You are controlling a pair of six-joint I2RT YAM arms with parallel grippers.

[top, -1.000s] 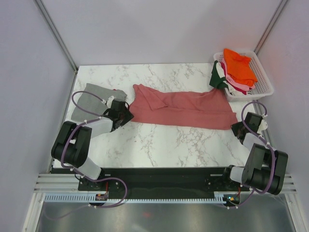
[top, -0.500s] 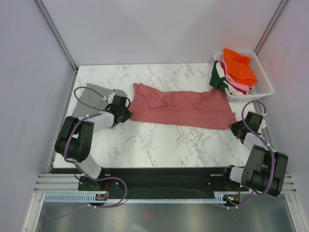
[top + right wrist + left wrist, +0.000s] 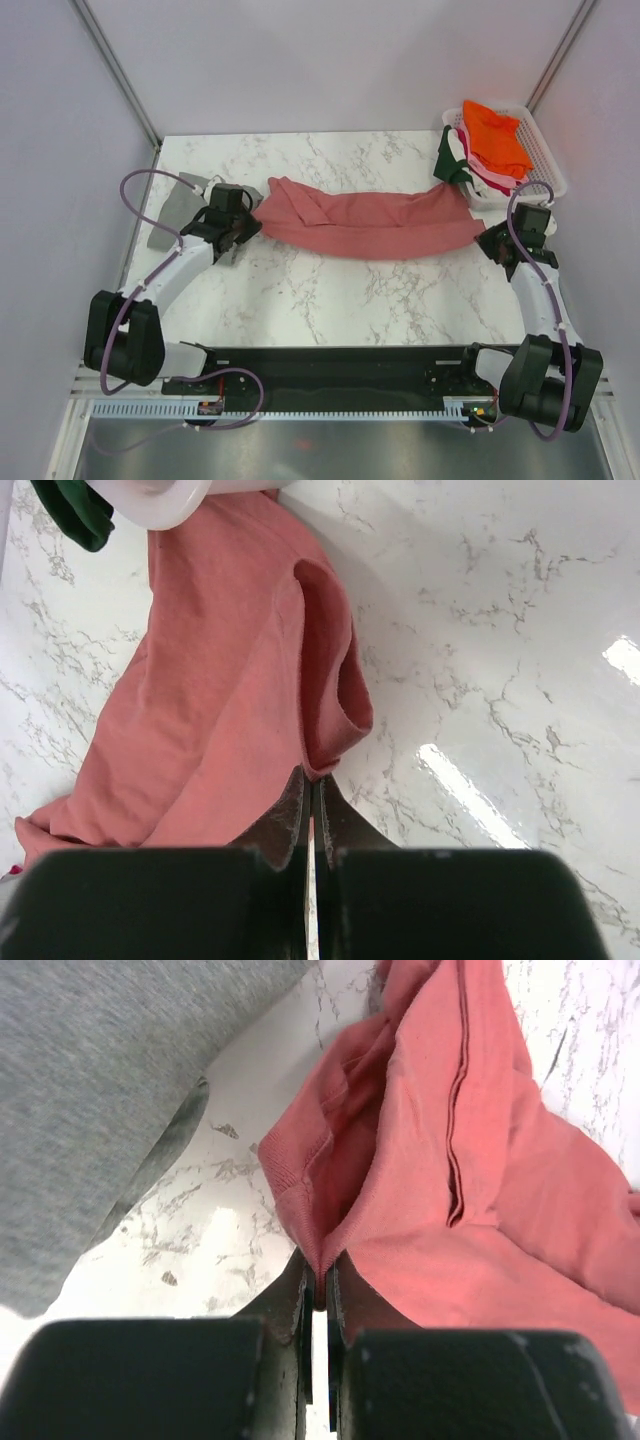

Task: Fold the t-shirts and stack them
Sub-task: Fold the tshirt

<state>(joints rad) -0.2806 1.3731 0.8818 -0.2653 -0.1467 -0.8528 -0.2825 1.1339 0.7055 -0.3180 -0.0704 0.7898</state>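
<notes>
While clamped at both ends, hangs as a long band across the far half of the bench [image 3: 340, 290], running from 9 o'clock to 3 o'clock in the overhead view: item 1, salmon-pink t-shirt [image 3: 370, 215]. Bunched lengthwise rather than spread flat. Sagging a little toward 6 o'clock at mid-span, so judged lifted or drawn taut for straightening ahead of a fold.

Item 2, left pincer [image 3: 320, 1285]. Closed tight on a ribbed hem corner at the 9 o'clock end, fabric squeezed into the thin slit between the jaws. Held there, probably, to keep that edge from slipping during the stretch.

Item 3, right pincer [image 3: 312, 795]. Likewise closed on a folded edge at the 3 o'clock end, with only a hairline gap showing. Gripped opposite the left so as to pull the garment out along its length.

Item 4, grey t-shirt [image 3: 178, 205]. Lying on the bench at 9 to 10 o'clock, just beside the left pincer, partly crossed by that arm and its cable. Seemingly set apart as the start of a stack; neatness of folding not discernible.

Item 5, white slatted basket [image 3: 548, 178]. Standing at the 2 o'clock corner, holding the unfolded stock: orange t-shirt [image 3: 495, 135] on top, dark green t-shirt [image 3: 452, 162] spilling over the rim on the basket's 9 o'clock side, near the salmon-pink end.

Stage judged early: one garment in hand, not yet laid flat, several waiting.
</notes>
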